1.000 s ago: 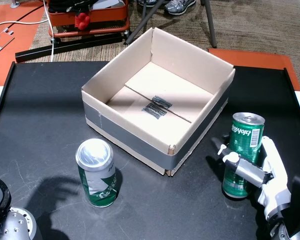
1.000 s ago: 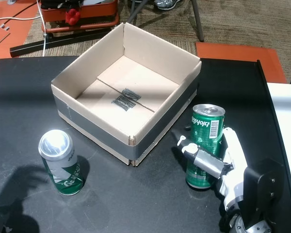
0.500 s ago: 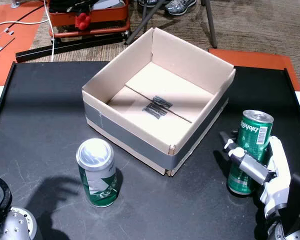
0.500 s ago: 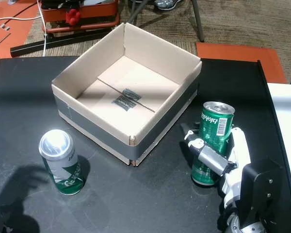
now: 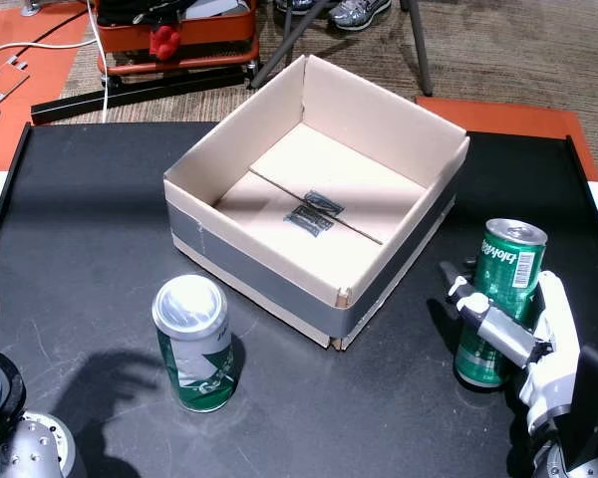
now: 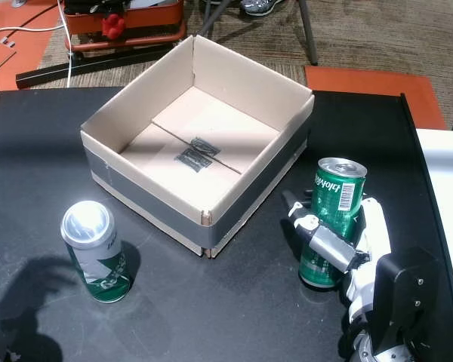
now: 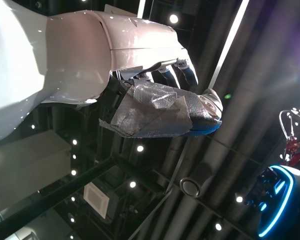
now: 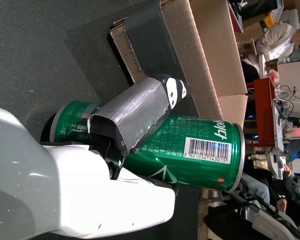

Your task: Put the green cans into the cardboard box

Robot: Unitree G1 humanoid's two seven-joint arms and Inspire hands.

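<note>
Looking down from the head, you see a black desk (image 5: 80, 249) standing on brown carpet with orange floor panels (image 5: 498, 115) at its far corners; a red frame (image 5: 174, 40) with cables and a person's shoes (image 5: 354, 10) lie beyond it. Your open cardboard box (image 5: 314, 214) sits mid-desk, turned at an angle, grey tape around its lower walls and a dark patch of tape on its floor; nothing lies inside it.

Your right hand (image 5: 523, 334) is wrapped around one green can (image 5: 498, 299), upright just beside the box's near right corner; the right wrist view shows a taped finger (image 8: 135, 112) pressed across its barcode side. Whether its base touches the desk, you cannot tell. Your second green can (image 5: 192, 344) stands upright on the desk, near the box's front left wall but apart from it.

Your left hand (image 7: 160, 107) appears mostly in its wrist view, against ceiling lights, fingers curled loosely and holding nothing.
</note>
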